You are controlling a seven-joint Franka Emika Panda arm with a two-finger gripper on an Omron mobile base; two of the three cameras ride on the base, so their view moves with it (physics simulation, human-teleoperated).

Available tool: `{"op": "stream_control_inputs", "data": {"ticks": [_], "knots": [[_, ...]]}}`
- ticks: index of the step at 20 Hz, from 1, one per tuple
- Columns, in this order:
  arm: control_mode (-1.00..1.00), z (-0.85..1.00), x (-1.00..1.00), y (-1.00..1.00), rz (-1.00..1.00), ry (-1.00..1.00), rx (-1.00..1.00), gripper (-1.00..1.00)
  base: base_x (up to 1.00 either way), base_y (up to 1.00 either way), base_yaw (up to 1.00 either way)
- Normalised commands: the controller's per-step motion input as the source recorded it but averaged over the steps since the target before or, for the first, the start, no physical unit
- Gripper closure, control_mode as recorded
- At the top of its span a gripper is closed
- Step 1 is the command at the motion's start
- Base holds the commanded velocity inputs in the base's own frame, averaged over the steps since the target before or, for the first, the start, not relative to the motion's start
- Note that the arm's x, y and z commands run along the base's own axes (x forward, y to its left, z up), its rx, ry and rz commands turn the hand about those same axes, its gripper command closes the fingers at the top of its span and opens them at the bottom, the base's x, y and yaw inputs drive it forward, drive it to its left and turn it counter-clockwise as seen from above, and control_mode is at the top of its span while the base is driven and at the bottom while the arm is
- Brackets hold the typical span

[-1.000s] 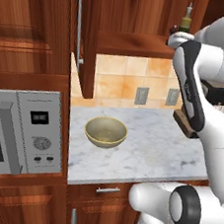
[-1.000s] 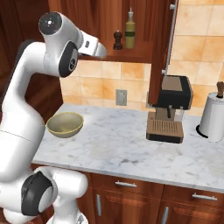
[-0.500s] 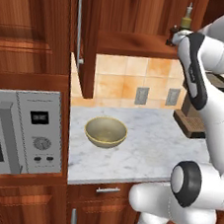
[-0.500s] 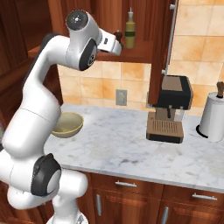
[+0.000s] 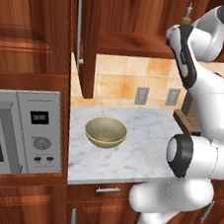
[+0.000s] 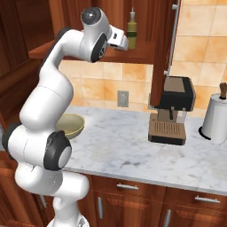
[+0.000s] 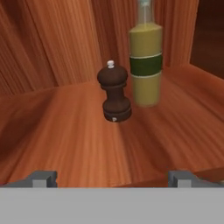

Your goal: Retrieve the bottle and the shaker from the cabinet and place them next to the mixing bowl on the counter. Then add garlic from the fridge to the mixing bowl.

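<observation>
**Arm swings up to the cabinet shelf, claw wide and empty**

Swinging up and in toward the open cabinet over the last second, the arm now has its hand level with the shelf, where before it hung further back above the tabletop. That puts the first retrieval within reach, though nothing has been picked up yet.

Nearest in the hand view, the claw (image 7: 112, 177) stands with its two tips far apart and nothing between them, at the front edge of the cabinet shelf (image 7: 65, 131). Beyond the tips, upright on the shelf, is the shaker (image 7: 114, 91), a dark wooden mill with a small pale knob. Just beside it, slightly further back and to the right, stands the bottle (image 7: 146, 61), yellowish with a dark green band. The two are close; whether they touch I cannot tell.

Down on the marble tabletop (image 5: 139, 152), the mixing bowl (image 5: 106, 131) sits empty to the left, with bare marble around it for both items. From the right base view, the bottle (image 6: 131, 30) shows on the shelf just past the hand.

My judgement: the reach phase is under way, and the shaker, being nearer, looks the easier first grab. The tight spacing risks nudging the bottle. The garlic step is far off.
</observation>
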Motion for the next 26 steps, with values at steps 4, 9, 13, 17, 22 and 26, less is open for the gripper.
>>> {"op": "stream_control_inputs", "data": {"ticks": [4, 9, 13, 17, 22, 26], "knots": [[-1.00, 0.00, 0.50, 0.00, -0.01, 0.00, -0.02, -1.00, 0.00, 0.00, 0.00], [-1.00, -0.02, 0.34, 0.00, 0.00, 0.00, -0.01, -1.00, 0.00, 0.00, 0.00], [-1.00, -0.31, 0.22, 0.00, 0.00, 0.01, 0.00, -1.00, 0.00, 0.00, 0.00], [-1.00, -0.18, 0.15, 0.00, 0.00, 0.02, -0.02, -1.00, 0.00, 0.00, 0.00], [-1.00, -0.01, 0.13, -0.01, 0.00, 0.01, -0.03, -1.00, 0.00, 0.00, 0.00], [-1.00, -0.04, 0.19, -0.05, 0.00, 0.00, 0.00, -1.00, 0.00, 0.00, 0.00]]}}
